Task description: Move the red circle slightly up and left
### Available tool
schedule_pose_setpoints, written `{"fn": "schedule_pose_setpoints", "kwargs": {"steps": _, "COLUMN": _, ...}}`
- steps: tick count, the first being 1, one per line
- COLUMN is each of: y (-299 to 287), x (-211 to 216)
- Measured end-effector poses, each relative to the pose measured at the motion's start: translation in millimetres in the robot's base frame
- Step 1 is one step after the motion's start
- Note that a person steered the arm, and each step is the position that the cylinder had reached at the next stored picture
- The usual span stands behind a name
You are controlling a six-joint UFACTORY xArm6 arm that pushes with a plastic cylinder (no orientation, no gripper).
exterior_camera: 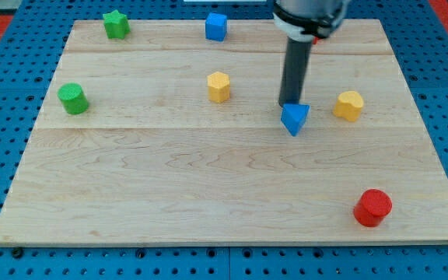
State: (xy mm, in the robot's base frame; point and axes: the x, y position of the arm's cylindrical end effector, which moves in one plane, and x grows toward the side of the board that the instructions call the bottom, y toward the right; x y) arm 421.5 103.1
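Dark rod on the pale wooden desk (208, 194), no claw in view.
My tip (290, 103) touches the blue triangular block (294, 118); the red circle block (373, 207) lies well below-right of it.

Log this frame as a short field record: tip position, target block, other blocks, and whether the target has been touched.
tip: my tip at the top edge of the blue triangle, mid-board, right of centre
target: red circle, near the bottom right corner
tip to target: far apart, no contact
other blocks: yellow hexagon, yellow block, blue cube, green star, green circle
surface: wooden board
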Motion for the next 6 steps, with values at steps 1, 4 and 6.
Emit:
{"fn": "schedule_pose_setpoints", "kwargs": {"steps": 1, "y": 0.0, "x": 44.2}}
{"fn": "schedule_pose_setpoints", "kwargs": {"steps": 4, "y": 137.8, "x": 126.0}}
{"fn": "schedule_pose_setpoints", "kwargs": {"steps": 6, "y": 73.7, "x": 171.5}}
